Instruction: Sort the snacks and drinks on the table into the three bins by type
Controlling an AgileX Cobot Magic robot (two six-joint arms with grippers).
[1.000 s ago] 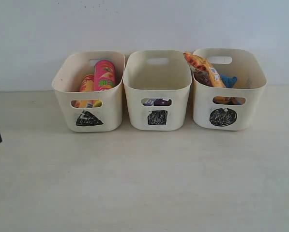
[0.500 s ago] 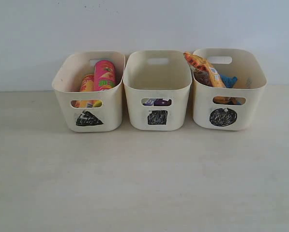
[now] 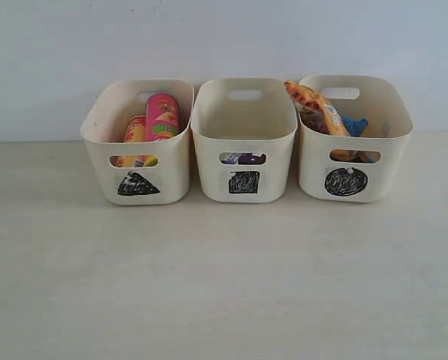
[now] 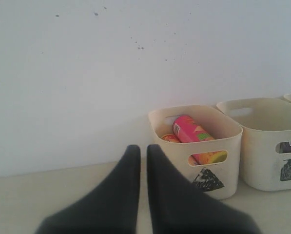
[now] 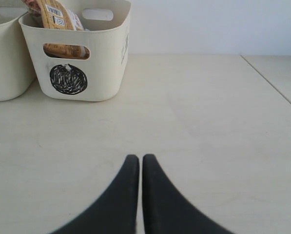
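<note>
pink tube [image 3: 162, 114] and orange tube [image 3: 134, 129] stand in the triangle bin [image 3: 172, 169]. cartons [image 3: 243, 158] sit in the square bin [image 3: 208, 169], and the orange bag [image 3: 317, 105] and blue bag [image 3: 354, 124] in the circle bin [image 3: 389, 165]. the left end effector [image 4: 143, 148] faces the triangle bin and the right end effector [image 5: 137, 158] faces the circle bin. both are apart from the bins, over the surface [image 3: 224, 285], tips together, empty.

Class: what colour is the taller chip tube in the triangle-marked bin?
Mostly pink; the chip tube shows best in the exterior view.

Chip tubes [image 3: 162, 116] occupy the triangle bin [image 3: 172, 171], cartons [image 3: 242, 158] the square bin [image 3: 208, 174], foil bags [image 3: 320, 106] the circle bin [image 3: 389, 171].
</note>
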